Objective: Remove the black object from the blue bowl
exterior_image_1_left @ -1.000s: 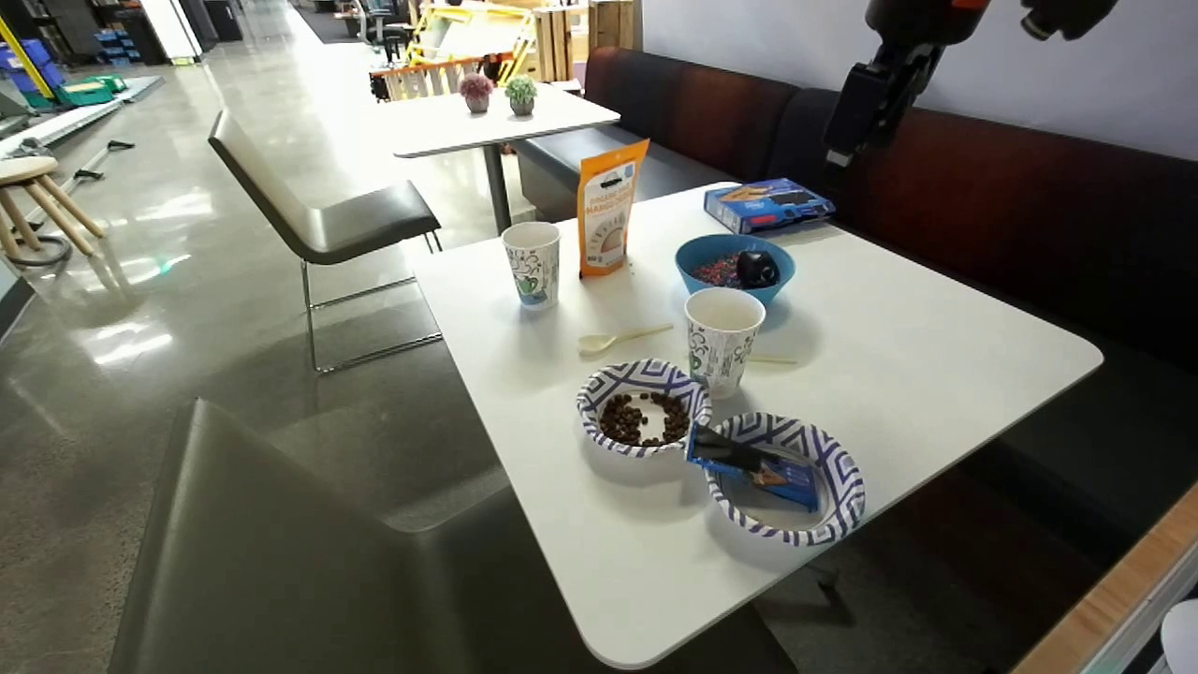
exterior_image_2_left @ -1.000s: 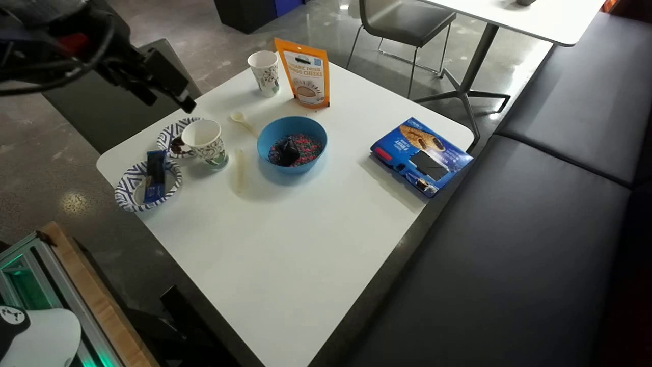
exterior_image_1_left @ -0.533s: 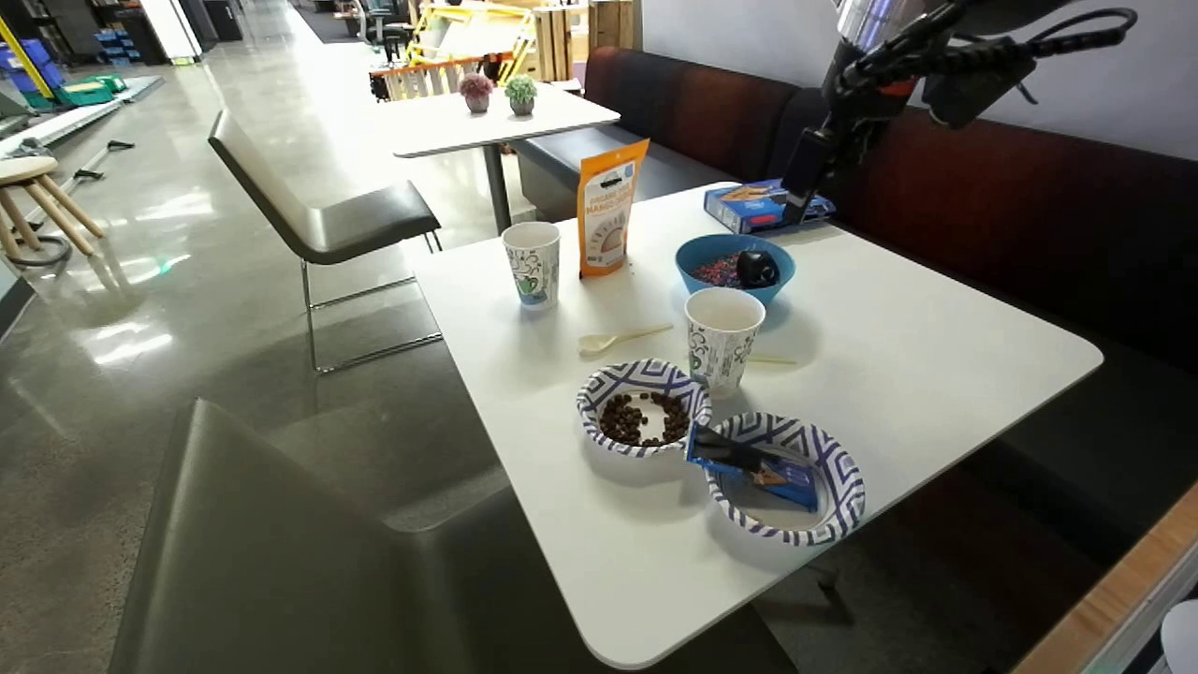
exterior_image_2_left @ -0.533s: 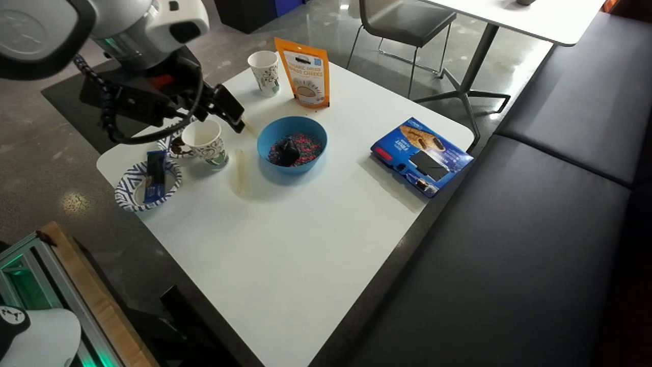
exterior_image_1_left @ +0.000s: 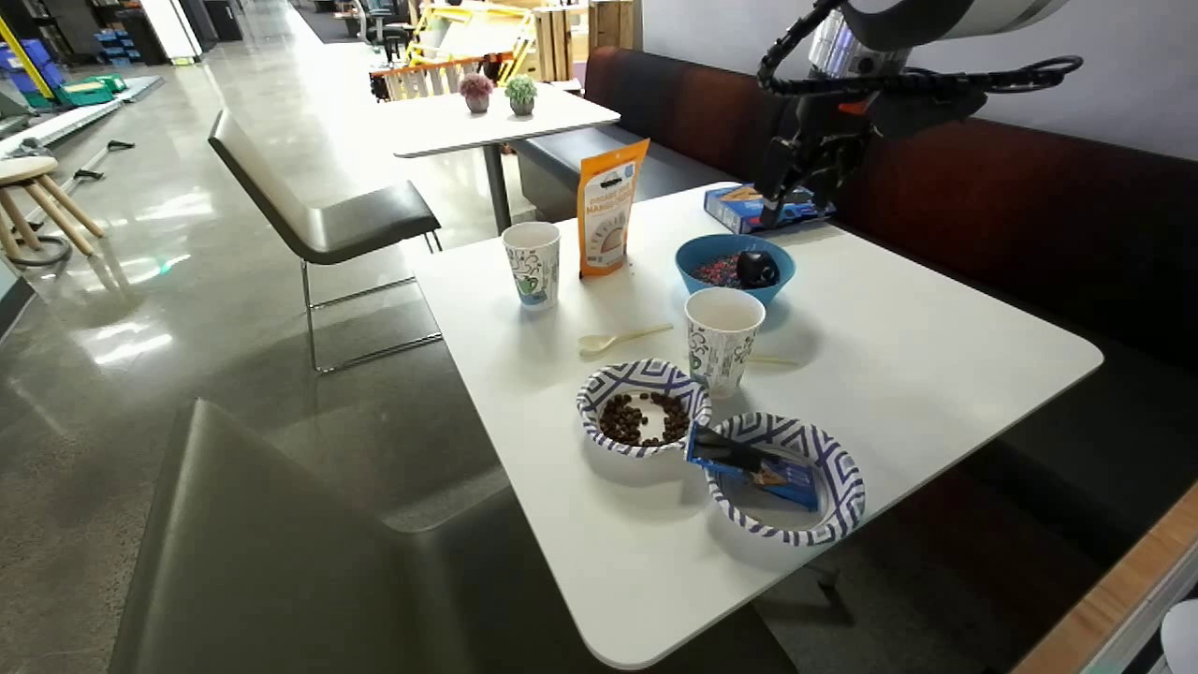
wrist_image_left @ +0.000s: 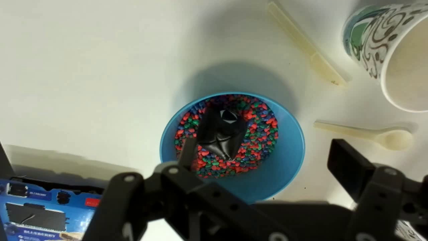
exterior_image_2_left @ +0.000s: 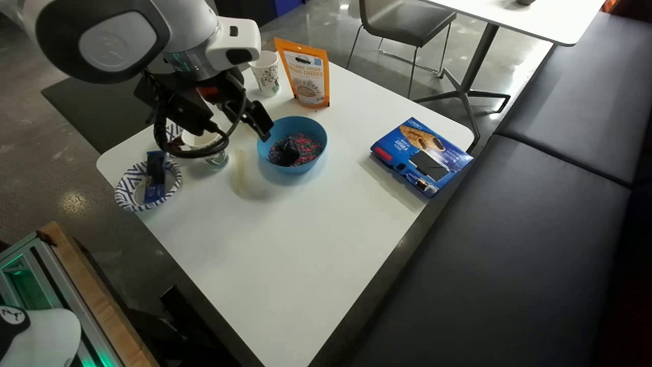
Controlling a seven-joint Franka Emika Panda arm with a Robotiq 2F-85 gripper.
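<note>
Now gripper (wrist_image_left: 268,157) hangs, fingers (wrist_image_left: 349,167) well apart; black object (wrist_image_left: 219,134) lies below, seemingly nearer one finger, on coloured bits (wrist_image_left: 262,134) in bowl (wrist_image_left: 290,144). Best centre over it, descend straight, pinch shallowly without nudging bowl.

White arm (exterior_image_2_left: 186,33), looping black cable (exterior_image_2_left: 197,152), black pincer (wrist_image_left: 265,149)

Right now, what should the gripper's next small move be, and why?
I'd probably shift the open gripper left in the wrist view before lowering: there, the black object shows nearer one finger, while the other finger shows outside the blue bowl.
</note>
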